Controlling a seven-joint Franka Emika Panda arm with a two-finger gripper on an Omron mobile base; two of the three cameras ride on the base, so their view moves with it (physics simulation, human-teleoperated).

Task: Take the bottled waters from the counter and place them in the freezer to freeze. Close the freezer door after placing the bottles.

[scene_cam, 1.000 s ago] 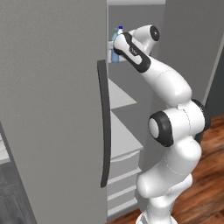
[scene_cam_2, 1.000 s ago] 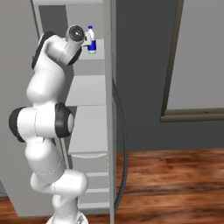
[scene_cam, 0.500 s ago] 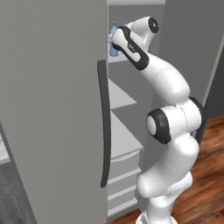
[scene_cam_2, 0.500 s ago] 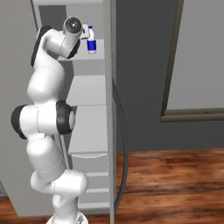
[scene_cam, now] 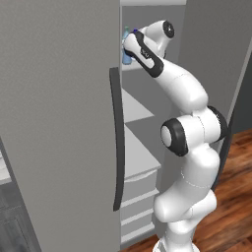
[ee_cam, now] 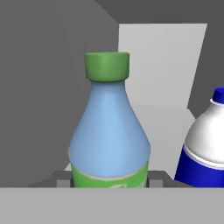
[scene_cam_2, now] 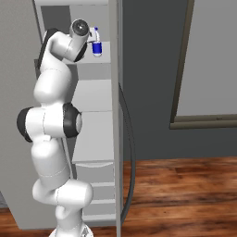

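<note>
Green-capped bottle (ee_cam: 109, 131) cut off below its label by the hand view's lower band, blue-labelled bottle (ee_cam: 205, 144) cropped at the right edge, gripper (scene_cam: 127, 47) beside the freezer door's edge, finger tips too little seen to judge their grip.

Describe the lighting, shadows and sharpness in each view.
Left base view: flat, even light, no glare on the freezer door. Right base view: freezer shelves softly shaded, bottle small but crisp. Hand view: green-capped bottle looms large, sharp, smoothly shaded; rear wall bright against dark sides.
</note>
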